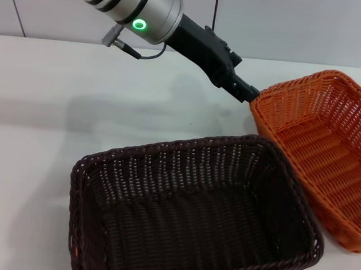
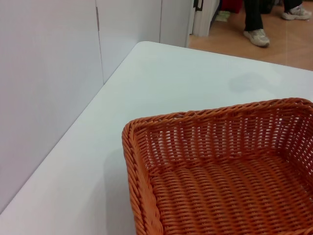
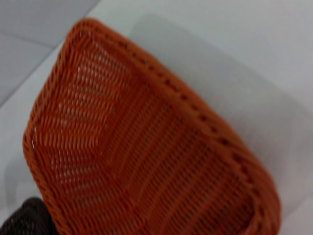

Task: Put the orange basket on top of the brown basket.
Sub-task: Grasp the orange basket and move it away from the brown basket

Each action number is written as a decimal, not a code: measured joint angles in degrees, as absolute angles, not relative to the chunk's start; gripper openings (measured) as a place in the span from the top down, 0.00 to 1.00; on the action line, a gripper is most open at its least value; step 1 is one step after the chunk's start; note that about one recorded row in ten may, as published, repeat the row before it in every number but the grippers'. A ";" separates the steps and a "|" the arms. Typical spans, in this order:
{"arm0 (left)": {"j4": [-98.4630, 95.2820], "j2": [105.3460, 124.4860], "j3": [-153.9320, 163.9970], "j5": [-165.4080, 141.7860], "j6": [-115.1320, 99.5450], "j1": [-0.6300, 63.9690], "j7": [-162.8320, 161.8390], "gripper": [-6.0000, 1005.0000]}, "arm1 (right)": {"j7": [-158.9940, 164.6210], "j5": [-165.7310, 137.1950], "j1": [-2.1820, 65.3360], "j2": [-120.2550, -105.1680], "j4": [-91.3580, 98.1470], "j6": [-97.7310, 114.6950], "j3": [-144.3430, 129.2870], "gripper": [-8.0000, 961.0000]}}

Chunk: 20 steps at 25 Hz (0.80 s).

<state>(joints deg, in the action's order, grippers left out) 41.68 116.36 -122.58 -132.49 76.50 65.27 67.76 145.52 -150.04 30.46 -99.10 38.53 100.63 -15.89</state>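
Note:
The orange basket [image 1: 310, 79] rests on the white table at the right, open side up and empty. In front of it, nearer me, stands the brown basket [image 1: 167, 148], also empty, with its right end almost against the orange one. My left arm comes in from the upper left, and the left gripper [image 1: 248, 90] reaches the orange basket's back-left corner rim. The left wrist view looks over the orange basket's rim [image 2: 195, 115] with no fingers showing. From above, the right wrist view shows the orange basket [image 3: 161, 83] and a corner of the brown basket [image 3: 24, 220]. My right gripper is out of view.
The white table [image 1: 45, 99] runs back to a pale wall. In the left wrist view the table's far edge [image 2: 161, 46] meets wall panels, and a person's feet [image 2: 257, 36] stand on the floor beyond.

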 joint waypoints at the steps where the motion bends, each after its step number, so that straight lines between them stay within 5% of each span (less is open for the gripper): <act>1: 41.47 116.36 -122.47 -132.53 76.22 65.41 67.76 0.14 | 145.50 -149.99 30.69 -99.23 38.02 100.48 -16.28 0.14; 20: 40.14 116.15 -122.17 -132.64 74.19 65.66 68.17 0.14 | 144.67 -149.18 33.10 -100.45 34.88 100.55 -17.65 0.14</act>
<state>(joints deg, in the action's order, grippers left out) 40.14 116.15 -122.17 -132.64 74.19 65.66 68.18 144.67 -149.18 33.10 -100.45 34.88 100.55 -17.66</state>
